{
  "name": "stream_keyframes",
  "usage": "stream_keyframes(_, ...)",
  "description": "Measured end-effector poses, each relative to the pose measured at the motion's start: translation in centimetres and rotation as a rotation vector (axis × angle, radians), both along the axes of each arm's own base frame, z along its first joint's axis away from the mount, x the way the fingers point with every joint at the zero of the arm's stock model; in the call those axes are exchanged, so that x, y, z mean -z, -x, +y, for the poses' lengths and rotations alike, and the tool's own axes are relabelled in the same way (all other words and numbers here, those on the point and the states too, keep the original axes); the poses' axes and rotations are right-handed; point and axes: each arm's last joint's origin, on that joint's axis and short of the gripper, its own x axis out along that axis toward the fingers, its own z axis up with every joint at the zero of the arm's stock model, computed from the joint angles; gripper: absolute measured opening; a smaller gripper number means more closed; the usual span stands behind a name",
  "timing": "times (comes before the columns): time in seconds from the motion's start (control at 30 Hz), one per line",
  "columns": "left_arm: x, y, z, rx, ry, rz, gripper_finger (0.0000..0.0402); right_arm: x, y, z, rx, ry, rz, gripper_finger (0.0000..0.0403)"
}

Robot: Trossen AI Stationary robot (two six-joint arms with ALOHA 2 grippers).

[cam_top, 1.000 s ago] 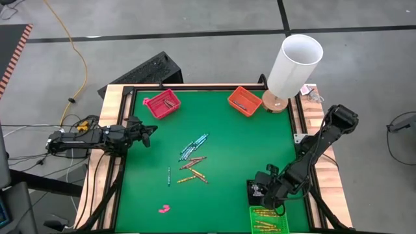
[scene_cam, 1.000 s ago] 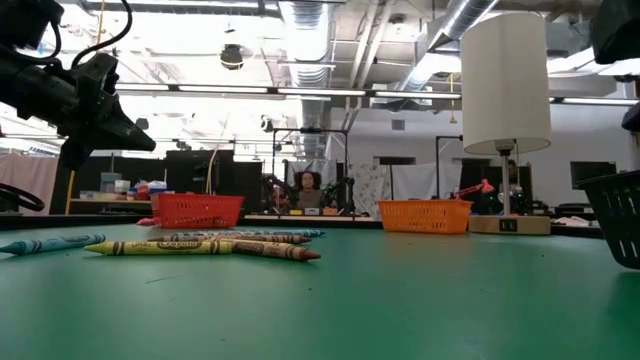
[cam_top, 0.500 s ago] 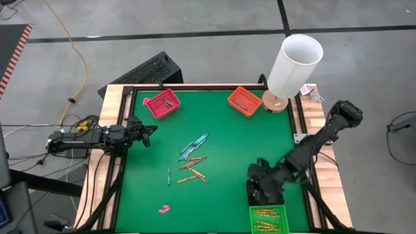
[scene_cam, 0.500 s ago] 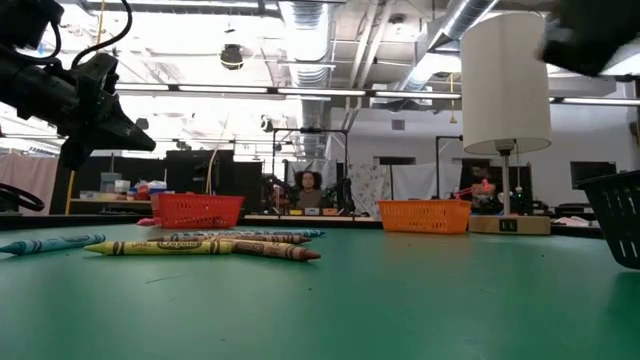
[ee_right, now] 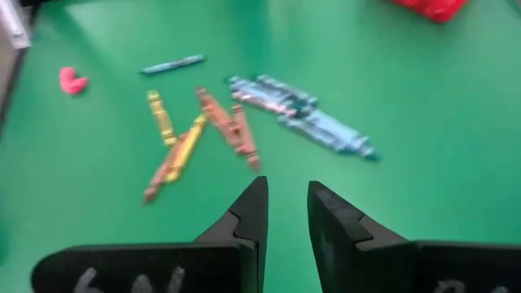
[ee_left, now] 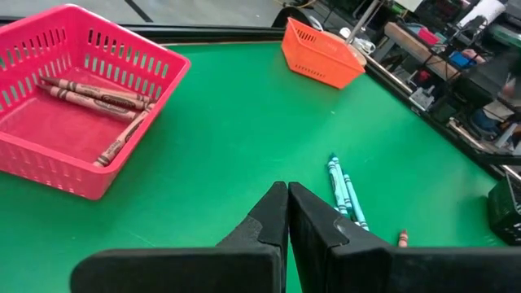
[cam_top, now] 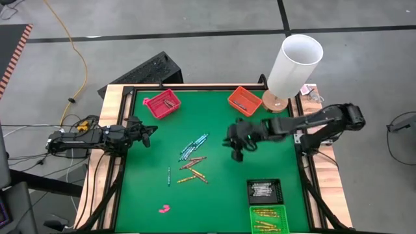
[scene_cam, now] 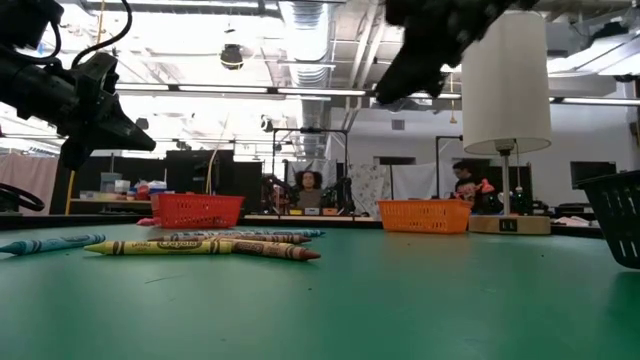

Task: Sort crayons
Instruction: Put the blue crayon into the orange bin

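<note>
The loose crayons point(cam_top: 193, 160) lie flat on the green mat at mid-table. There is a blue-teal bunch point(ee_right: 309, 118), yellow and brown ones point(ee_right: 203, 130), and a single teal one point(cam_top: 169, 175). My right gripper point(cam_top: 235, 148) hangs above the mat just right of them. It points at them, slightly open and empty point(ee_right: 286, 203). My left gripper point(cam_top: 151, 133) waits at the table's left edge, shut and empty point(ee_left: 288, 213). Reddish crayons point(ee_left: 98, 98) lie in the red tray point(cam_top: 161, 104). Yellow ones lie in the green tray point(cam_top: 268, 220).
An orange tray point(cam_top: 244, 101) stands at the far edge and a black tray point(cam_top: 264, 190) at the near right. A white lamp point(cam_top: 294, 65) stands at the far right corner. A pink lump point(cam_top: 164, 209) lies near the front edge. People show in the room behind point(scene_cam: 310, 188).
My right gripper has swung from over the black and green trays at the near right corner toward the far edge and the table's left. It has risen and turned to face the loose crayons. The crayons have not moved.
</note>
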Motion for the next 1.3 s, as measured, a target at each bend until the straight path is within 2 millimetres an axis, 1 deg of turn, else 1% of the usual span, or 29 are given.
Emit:
stream_keyframes(0.1,0.0,0.0,0.0,0.0,0.0,0.0,0.0,0.2,-0.7,-2.4,-0.014,0.039,-0.02,0.0087)
stream_keyframes(0.17,0.0,0.0,0.0,0.0,0.0,0.0,0.0,0.2,-1.4,-3.7,-0.028,0.067,-0.064,0.0087)
stream_keyframes(0.27,0.0,0.0,0.0,0.0,-0.002,0.001,0.0,0.7,-2.5,-5.2,-0.054,0.096,-0.103,0.0087)
stream_keyframes(0.33,0.0,0.0,0.0,0.0,-0.002,0.001,0.0,0.9,-3.3,-6.0,-0.065,0.109,-0.096,0.0087)
stream_keyframes(0.43,0.0,0.0,0.0,0.0,-0.003,0.001,0.0,1.1,-5.3,-7.0,-0.116,0.134,-0.081,0.0087)
stream_keyframes(0.53,0.0,0.0,0.0,0.0,-0.003,0.002,0.0,1.2,-7.8,-7.8,-0.19,0.163,-0.046,0.0087)
stream_keyframes(0.7,0.0,0.0,0.0,0.001,-0.002,0.001,0.0,1.4,-11.3,-8.3,-0.356,0.255,0.119,0.009)
stream_keyframes(0.8,0.0,0.0,0.0,0.002,-0.003,0.002,0.0,2.2,-13.0,-8.6,-0.457,0.302,0.225,0.0097)
stream_keyframes(0.97,0.0,0.0,0.0,0.002,-0.003,0.002,0.0,3.4,-15.6,-9.0,-0.536,0.333,0.295,0.0114)
stream_keyframes(1.13,0.0,0.0,0.0,0.002,-0.003,0.003,0.0,5.1,-17.3,-9.2,-0.598,0.363,0.332,0.013)
stream_keyframes(1.3,0.0,0.0,0.0,0.01,-0.029,0.017,0.0,6.2,-17.8,-9.1,-0.643,0.387,0.358,0.0147)
